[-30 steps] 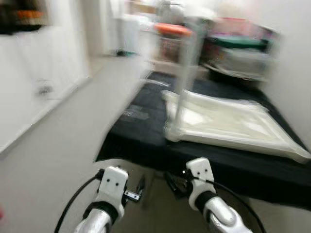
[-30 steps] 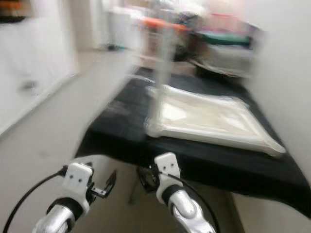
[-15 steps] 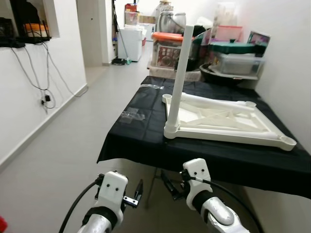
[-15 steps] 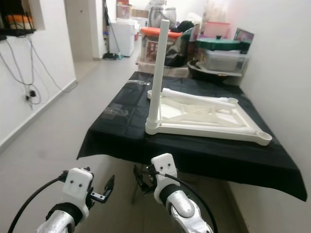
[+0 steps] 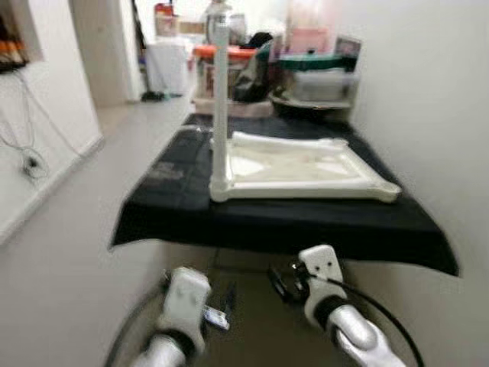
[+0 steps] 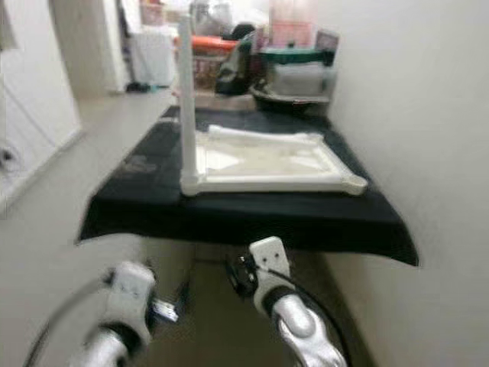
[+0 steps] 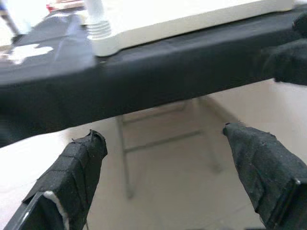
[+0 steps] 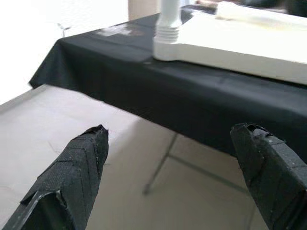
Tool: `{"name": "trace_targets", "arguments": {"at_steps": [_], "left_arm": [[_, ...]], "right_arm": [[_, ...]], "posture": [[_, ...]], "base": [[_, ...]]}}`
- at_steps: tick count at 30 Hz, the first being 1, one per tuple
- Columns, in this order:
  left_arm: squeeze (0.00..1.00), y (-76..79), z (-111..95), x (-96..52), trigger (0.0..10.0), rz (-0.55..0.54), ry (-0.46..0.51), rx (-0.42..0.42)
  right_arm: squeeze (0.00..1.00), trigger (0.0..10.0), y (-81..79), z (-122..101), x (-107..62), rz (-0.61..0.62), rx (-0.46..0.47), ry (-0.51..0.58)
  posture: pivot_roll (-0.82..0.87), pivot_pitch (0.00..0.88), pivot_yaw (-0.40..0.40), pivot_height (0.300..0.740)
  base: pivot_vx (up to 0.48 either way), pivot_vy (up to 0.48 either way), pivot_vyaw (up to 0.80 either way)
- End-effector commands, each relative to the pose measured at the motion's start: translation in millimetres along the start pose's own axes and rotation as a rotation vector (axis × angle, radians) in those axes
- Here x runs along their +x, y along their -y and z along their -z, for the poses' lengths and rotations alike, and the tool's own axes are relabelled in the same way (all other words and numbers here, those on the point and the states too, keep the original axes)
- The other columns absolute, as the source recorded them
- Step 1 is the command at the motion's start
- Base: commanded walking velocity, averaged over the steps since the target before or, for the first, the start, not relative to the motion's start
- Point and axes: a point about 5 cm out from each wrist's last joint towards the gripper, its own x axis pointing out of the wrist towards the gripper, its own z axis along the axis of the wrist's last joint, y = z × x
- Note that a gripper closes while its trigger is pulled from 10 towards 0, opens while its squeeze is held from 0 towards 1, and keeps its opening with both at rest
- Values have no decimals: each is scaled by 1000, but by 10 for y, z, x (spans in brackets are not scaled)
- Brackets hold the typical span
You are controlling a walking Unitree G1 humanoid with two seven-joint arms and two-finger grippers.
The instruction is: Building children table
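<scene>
One leg fitted, robot squaring up to the table

Compared with half a second ago the view has swung right, so the white tabletop frame [image 5: 302,172] lies more centred on the black-draped table [image 5: 283,225], its single upright leg [image 5: 220,99] at the near-left corner. Left pincer [image 7: 163,158] and right pincer [image 8: 170,163] hang spread, low before the table edge; remaining legs likely come next.

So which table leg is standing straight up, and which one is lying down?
The white leg screwed into the near left corner of the upside-down tabletop frame stands upright. Another leg lies flat along the frame's far edge.
</scene>
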Motion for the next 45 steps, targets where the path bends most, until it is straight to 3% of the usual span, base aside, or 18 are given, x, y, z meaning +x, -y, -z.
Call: {"name": "trace_targets", "arguments": {"at_steps": [1,10,20,24,26,31,35,36,45], "left_arm": [[0,-20,-28,12,10000,-10,12,12],[0,-29,-30,13,10000,-24,14,11],[0,-34,-35,13,10000,-27,18,14],[0,-107,-129,21,10000,-90,63,13],[0,-255,-221,35,10000,-178,107,14],[0,-452,-278,23,10000,-267,130,7],[0,-426,-224,-1,10000,-251,109,-5],[0,-338,-143,-21,10000,-206,75,-20],[0,-175,-30,-16,10000,-149,16,-52]], "right_arm": [[0,10000,-13,-10,20,-15,1,-2],[0,10000,-38,-26,14,-36,-11,12],[0,10000,-59,-32,11,-44,-21,18],[0,10000,9,-47,26,13,15,25],[0,10000,154,-104,54,112,45,60],[0,10000,339,-164,76,214,88,92],[0,10000,326,-140,67,204,85,85],[0,10000,262,-92,52,170,88,64],[0,10000,135,-38,39,116,69,45]], "posture": [[76,0,-76,740],[78,0,-78,740],[78,0,-75,740],[78,0,-74,740],[82,0,-73,740],[83,0,-75,740],[84,0,-75,740],[81,0,-72,740],[74,0,-71,740]], "base": [[0,0,0],[0,0,92],[0,0,800],[0,0,0],[0,0,0],[0,0,0],[0,0,0],[0,0,0],[-167,0,0]]}}
